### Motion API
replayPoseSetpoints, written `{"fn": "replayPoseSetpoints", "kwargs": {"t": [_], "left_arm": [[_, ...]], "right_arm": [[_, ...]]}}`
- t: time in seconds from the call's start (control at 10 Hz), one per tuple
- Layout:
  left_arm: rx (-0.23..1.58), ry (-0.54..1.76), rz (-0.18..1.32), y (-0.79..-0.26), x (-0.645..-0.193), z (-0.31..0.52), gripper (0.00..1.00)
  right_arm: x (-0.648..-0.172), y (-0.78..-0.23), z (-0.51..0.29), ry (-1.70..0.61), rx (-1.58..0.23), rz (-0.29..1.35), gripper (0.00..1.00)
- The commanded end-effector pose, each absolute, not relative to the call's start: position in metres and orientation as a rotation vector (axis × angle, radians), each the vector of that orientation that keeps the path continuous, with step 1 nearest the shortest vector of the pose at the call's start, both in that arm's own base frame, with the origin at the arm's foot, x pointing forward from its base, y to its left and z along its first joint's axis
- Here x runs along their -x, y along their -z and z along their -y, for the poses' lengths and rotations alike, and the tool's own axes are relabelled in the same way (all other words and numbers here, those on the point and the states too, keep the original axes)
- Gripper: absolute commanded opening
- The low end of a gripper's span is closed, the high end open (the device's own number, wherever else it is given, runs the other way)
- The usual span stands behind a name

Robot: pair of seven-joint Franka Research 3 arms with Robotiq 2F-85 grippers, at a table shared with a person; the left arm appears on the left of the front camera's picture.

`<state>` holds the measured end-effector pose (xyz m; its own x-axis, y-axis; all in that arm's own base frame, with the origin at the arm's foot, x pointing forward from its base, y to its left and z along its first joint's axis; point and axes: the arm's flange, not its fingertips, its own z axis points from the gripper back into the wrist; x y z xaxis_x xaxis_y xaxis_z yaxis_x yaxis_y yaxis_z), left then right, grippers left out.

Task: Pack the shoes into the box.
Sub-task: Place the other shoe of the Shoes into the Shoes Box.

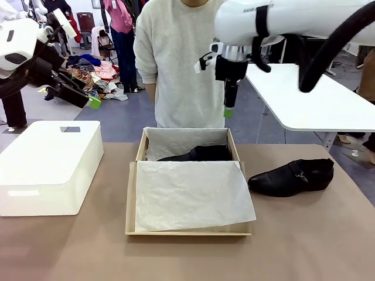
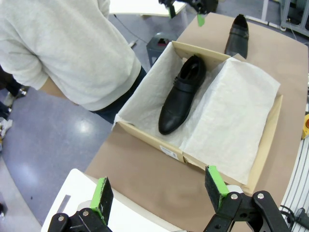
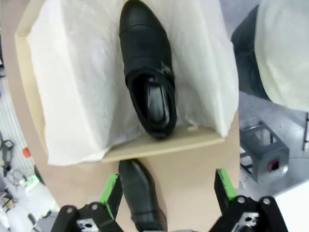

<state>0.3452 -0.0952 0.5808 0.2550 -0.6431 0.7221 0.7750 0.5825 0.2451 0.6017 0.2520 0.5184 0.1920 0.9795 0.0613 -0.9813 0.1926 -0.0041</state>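
Note:
The brown box (image 1: 132, 199) sits mid-table, lined with white tissue (image 1: 190, 193) that drapes over its near half. One black shoe (image 1: 199, 154) lies in its far part, also seen as the shoe (image 2: 181, 96) and the shoe (image 3: 145, 63). The other shoe (image 1: 292, 177) rests on the table right of the box, toe pointing left. My right gripper (image 1: 229, 102) hangs open above the box's far right corner, over the box wall (image 3: 159, 147) and the outer shoe (image 3: 140, 193). My left gripper (image 1: 88, 99) is open, held high at far left, well away from the box (image 2: 159, 147).
A large white plastic box (image 1: 50, 167) stands on the table's left side. A person in a light sweater (image 1: 181, 64) stands at the far edge right behind the box. A white table (image 1: 316, 99) is off to the back right.

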Motion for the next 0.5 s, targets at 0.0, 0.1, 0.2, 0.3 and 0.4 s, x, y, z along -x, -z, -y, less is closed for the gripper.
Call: {"fn": "replayPoseSetpoints", "kwargs": {"t": [0.0,0.1,0.2,0.3,0.4], "left_arm": [[0.177,0.973,0.903,-0.580,-0.347,0.095,1.00],[0.177,0.973,0.903,-0.580,-0.347,0.095,1.00],[0.177,0.973,0.903,-0.580,-0.347,0.095,1.00],[0.177,0.973,0.903,-0.580,-0.347,0.095,1.00],[0.177,0.973,0.903,-0.580,-0.347,0.095,1.00]], "right_arm": [[-0.571,-0.523,-0.215,-1.453,0.032,0.048,1.00],[-0.561,-0.529,-0.196,-1.471,0.062,0.046,1.00],[-0.553,-0.532,-0.179,-1.480,0.070,0.052,1.00],[-0.545,-0.534,-0.162,-1.483,0.072,0.056,1.00],[-0.538,-0.534,-0.146,-1.495,0.077,0.058,1.00]]}}
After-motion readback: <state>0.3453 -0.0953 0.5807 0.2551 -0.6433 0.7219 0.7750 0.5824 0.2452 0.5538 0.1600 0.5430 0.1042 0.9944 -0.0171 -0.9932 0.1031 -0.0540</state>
